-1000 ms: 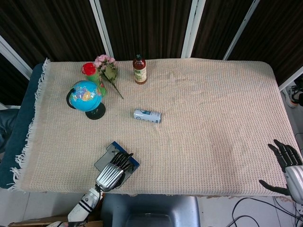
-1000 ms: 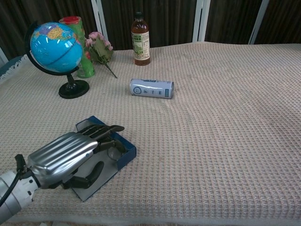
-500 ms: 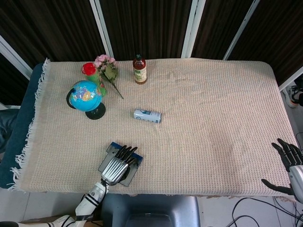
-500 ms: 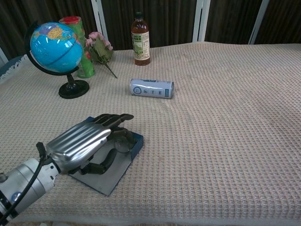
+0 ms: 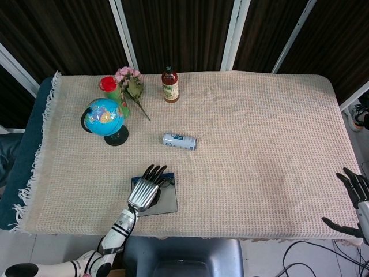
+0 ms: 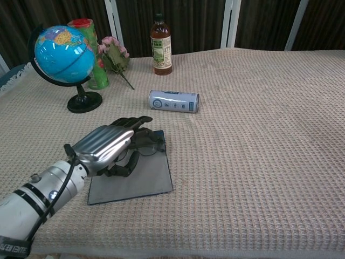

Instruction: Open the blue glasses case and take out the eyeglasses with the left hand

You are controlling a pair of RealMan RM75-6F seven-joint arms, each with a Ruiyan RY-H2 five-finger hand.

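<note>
The blue glasses case [image 6: 159, 135] lies open near the table's front left, its grey lid [image 6: 137, 177] flat on the cloth toward me. In the head view the case [image 5: 168, 175] shows just right of my left hand [image 5: 145, 191]. My left hand [image 6: 109, 143] lies palm down over the case's tray, its fingers stretched across the dark eyeglasses [image 6: 147, 147] and the thumb curled underneath. Whether the glasses are pinched is hidden by the hand. My right hand [image 5: 356, 201] hangs off the table's right front corner, fingers spread, holding nothing.
A blue-and-white can [image 5: 179, 141] lies on its side behind the case. A globe [image 5: 104, 116] on a black stand, a red-capped green tube [image 5: 109, 86], pink flowers [image 5: 131, 82] and a brown bottle [image 5: 170, 85] stand at the back left.
My left hand has slid forward and to the right, and the open case has turned with it, its grey lid now lying squarer to the front edge. The right hand has barely moved.
</note>
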